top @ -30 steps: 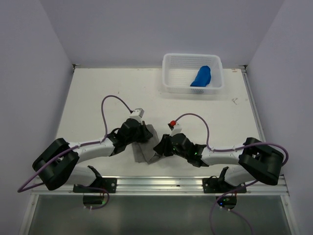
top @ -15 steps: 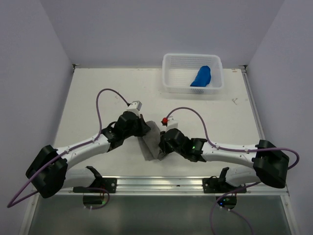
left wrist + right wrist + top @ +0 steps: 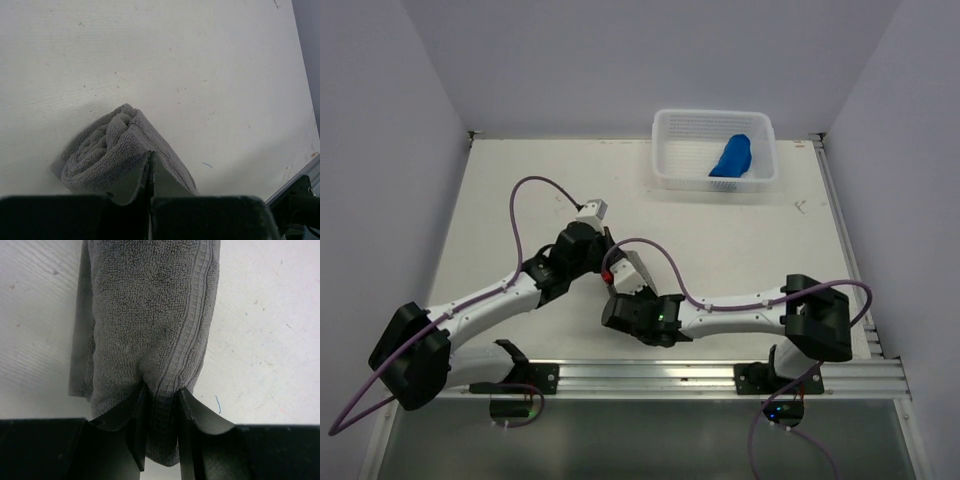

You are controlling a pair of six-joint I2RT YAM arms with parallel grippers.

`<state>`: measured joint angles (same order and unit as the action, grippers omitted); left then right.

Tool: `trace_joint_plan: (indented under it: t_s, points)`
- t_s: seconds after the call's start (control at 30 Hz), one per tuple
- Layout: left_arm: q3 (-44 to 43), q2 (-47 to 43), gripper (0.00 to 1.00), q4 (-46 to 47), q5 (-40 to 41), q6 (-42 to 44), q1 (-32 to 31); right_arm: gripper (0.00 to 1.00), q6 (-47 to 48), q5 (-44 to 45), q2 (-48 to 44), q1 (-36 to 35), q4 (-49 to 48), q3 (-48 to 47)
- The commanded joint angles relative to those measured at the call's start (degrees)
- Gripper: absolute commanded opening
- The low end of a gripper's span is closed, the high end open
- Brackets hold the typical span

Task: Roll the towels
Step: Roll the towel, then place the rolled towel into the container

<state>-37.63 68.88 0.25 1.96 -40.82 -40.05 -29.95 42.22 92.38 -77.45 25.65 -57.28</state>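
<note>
gripping one end of the grey towel (image 3: 150, 315), the right pincer (image 3: 160, 410) is clamped; the left pincer (image 3: 151, 170) sits closed against its rolled end.

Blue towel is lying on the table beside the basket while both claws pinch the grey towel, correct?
No. The blue towel lies inside the white basket, not beside it; the top external view shows that. Only the right claw pinches the grey towel.
</note>
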Motion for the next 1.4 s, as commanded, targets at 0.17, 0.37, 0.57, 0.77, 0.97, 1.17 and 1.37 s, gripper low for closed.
trace_joint_plan:
  t_s: [0.17, 0.37, 0.57, 0.77, 0.97, 1.17, 1.37]
  points:
    - [0.09, 1.43, 0.00, 4.23, -1.69, 0.21, 1.03, 0.29, -0.19, 6.83, 8.52, -4.72, 5.29, -6.96]
    - [3.17, 1.78, 0.00, 4.06, -0.20, 0.65, 1.03, 0.34, -1.42, 5.25, 9.49, -5.52, 4.85, -8.29]
    - [9.93, 4.67, 0.00, 6.25, 2.79, 0.21, 1.64, 0.40, -2.30, 3.14, 5.72, -5.52, 3.36, -7.50]
    - [12.49, 3.37, 0.00, 6.52, 3.49, -0.40, 1.82, 0.62, -2.30, -0.73, -1.22, -4.82, 1.69, -6.18]
    - [13.46, 1.43, 0.00, 5.46, 4.20, -0.40, 1.82, 0.94, -3.00, -14.75, -14.67, 3.33, -6.91, 0.93]
    - [14.95, 0.29, 0.00, 5.99, 4.02, -1.11, 1.82, 0.99, -6.69, -28.32, -16.71, 12.22, -14.13, 6.83]
    - [16.44, -0.85, 0.00, 6.34, 3.67, -1.81, 1.73, 0.99, -7.93, -35.97, -9.52, 14.69, -18.87, 7.97]
